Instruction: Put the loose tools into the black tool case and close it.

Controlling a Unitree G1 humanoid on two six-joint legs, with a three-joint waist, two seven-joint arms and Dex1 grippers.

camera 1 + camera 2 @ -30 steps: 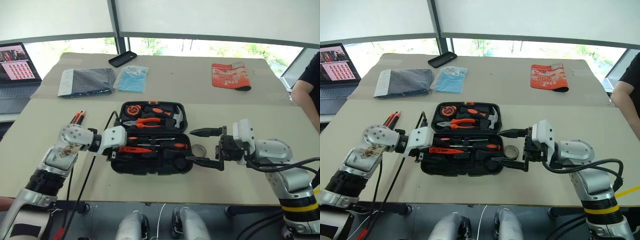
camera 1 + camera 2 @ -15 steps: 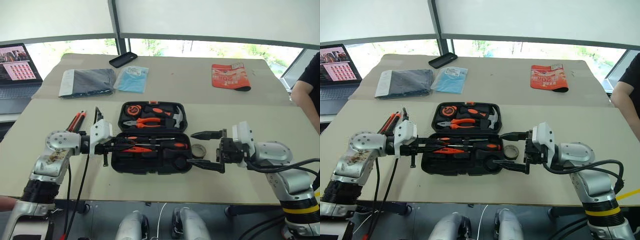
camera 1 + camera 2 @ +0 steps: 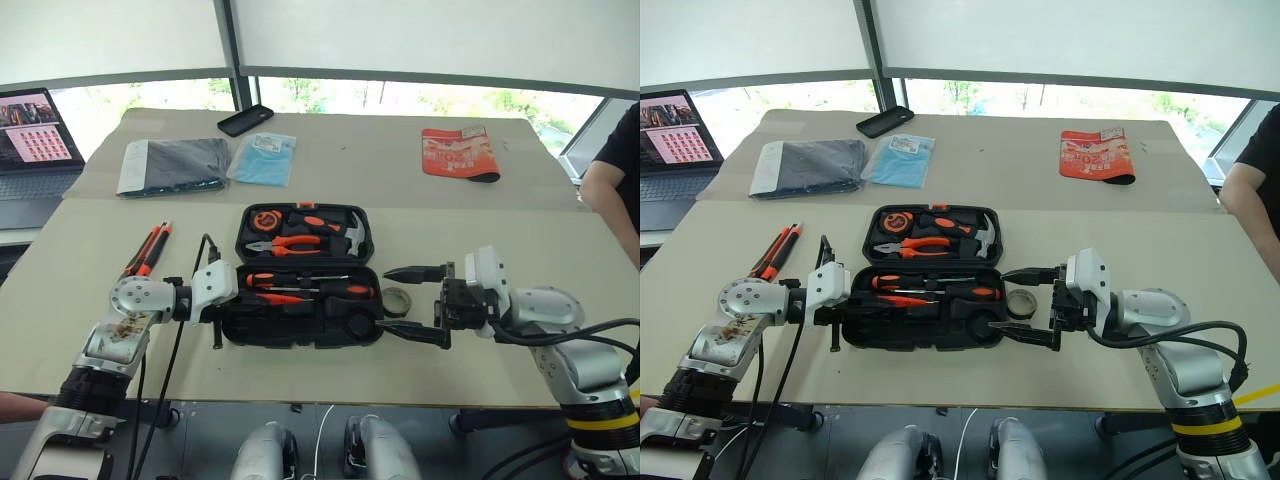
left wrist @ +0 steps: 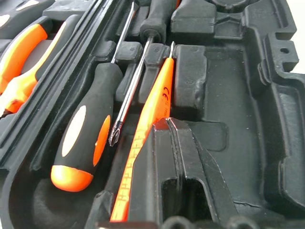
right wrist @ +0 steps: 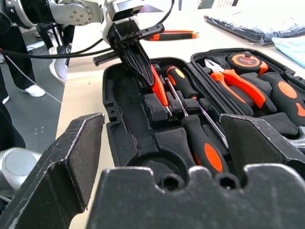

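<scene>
Silver-white arms, black cables, black two-fingered hands — left hand (image 3: 228,293), right hand (image 3: 412,303)

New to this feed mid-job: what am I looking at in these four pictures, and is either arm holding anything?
This is a humanoid robot with two arms, each ending in two black fingers. Two pictures look down from its head, and one looks along each wrist. On the table lies the open black tool case. The left gripper is shut, its tip against the orange tester screwdriver inside the case; whether it pinches it I cannot tell. The right gripper is open and empty beside the case, near the tape roll. An orange-black utility knife lies loose at the left.
</scene>
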